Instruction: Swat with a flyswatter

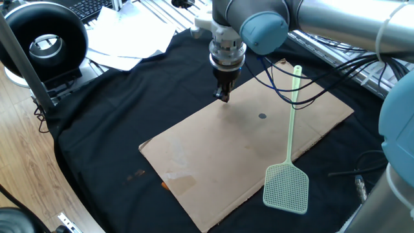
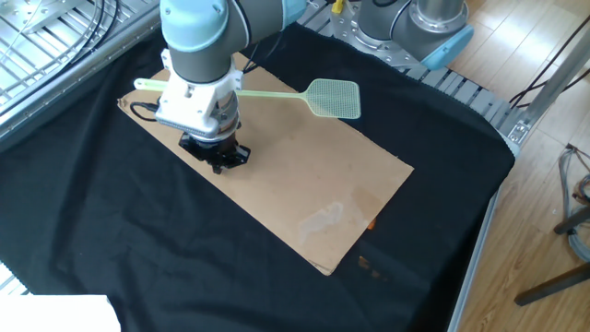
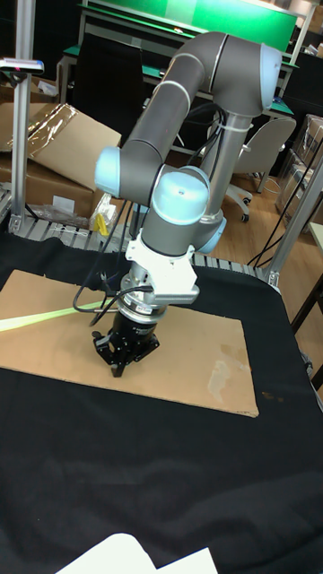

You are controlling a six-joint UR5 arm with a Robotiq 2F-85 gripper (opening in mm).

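The pale green flyswatter point(image 1: 286, 188) lies flat on the brown cardboard sheet point(image 1: 207, 162), its mesh head hanging over the near right edge and its handle running to the far corner. From the other side, the flyswatter point(image 2: 334, 98) lies along the sheet's point(image 2: 304, 175) far edge, its handle passing behind the arm. In the tall view only a stretch of the flyswatter point(image 3: 36, 318) handle shows at left. My gripper point(image 1: 223, 98) points straight down at the cardboard's left edge, well away from the handle. The gripper point(image 2: 219, 166) point(image 3: 117, 366) is shut and holds nothing.
A black cloth point(image 1: 116, 110) covers the table under the cardboard. White papers point(image 1: 129, 42) and a black ring-shaped device point(image 1: 45, 39) sit at the far left. Blue and black cables point(image 1: 284, 84) hang over the flyswatter handle. A small dark spot point(image 1: 262, 116) marks the cardboard.
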